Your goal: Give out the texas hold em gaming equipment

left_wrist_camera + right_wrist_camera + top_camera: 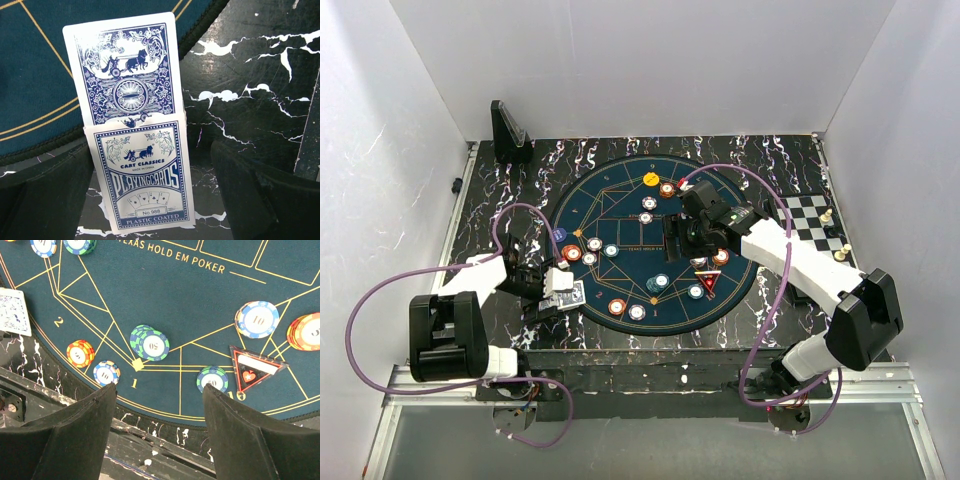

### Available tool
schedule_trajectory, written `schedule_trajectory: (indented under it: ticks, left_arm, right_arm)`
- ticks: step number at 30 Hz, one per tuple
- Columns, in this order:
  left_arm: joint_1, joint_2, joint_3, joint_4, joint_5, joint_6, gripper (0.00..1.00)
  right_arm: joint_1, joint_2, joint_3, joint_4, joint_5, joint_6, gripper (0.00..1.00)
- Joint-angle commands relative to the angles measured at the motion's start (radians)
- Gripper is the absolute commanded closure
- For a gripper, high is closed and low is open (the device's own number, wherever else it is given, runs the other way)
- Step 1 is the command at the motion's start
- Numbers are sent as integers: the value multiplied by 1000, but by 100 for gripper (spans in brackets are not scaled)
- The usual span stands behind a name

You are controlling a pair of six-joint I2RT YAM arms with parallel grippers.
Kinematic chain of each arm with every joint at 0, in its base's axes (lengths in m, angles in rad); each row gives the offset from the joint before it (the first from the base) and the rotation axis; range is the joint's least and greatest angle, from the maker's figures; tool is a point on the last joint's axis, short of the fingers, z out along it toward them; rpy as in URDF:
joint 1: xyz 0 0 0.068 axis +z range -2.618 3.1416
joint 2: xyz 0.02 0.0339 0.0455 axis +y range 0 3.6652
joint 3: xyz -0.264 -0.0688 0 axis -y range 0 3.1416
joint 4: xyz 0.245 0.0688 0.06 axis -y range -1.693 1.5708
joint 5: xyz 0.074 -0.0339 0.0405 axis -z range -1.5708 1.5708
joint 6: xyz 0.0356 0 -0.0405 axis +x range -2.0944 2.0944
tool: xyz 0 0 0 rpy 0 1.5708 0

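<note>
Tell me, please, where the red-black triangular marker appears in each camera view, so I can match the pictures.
Top external: the triangular marker lies on the near-right part of the mat.
Left wrist: not in view.
Right wrist: the marker sits at lower right, beside a green chip.
Shared landmark: the round teal mat, visible in all three views.

Counted on the mat (610, 200): roughly fifteen poker chip piles (617, 306) and one triangular marker (706, 283). Off its left edge: one card box (145, 175), one playing card (125, 70). At the table's (790, 160) right edge: one chessboard (805, 215), two pieces (827, 215). Far-left corner: one stand (508, 133).
</note>
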Motion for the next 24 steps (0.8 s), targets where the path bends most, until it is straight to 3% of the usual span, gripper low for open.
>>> schedule_trajectory:
  ticks: [1, 7, 14, 16, 18, 21, 24]
  left_arm:
    - [-3, -8, -5, 25, 12, 21, 4]
    - [-5, -28, -7, 37, 35, -20, 15]
    - [-5, -94, -44, 54, 54, -77, 38]
    - [-5, -100, -58, 62, 46, -86, 33]
    - [-5, -106, -74, 69, 40, -102, 18]
    - [-3, -124, -99, 82, 32, -96, 6]
    - [-6, -121, -113, 106, 23, -99, 2]
  right_arm:
    - [-4, -11, 36, 31, -9, -3, 23]
    - [-4, -5, 33, 34, -15, 3, 24]
    - [-5, -9, 6, 54, -15, 17, 24]
    - [-4, -11, 1, 57, -15, 22, 24]
    - [-4, -11, -1, 61, -17, 25, 24]
    - [-4, -6, -1, 63, -15, 25, 24]
    - [-4, -2, -4, 64, -15, 25, 24]
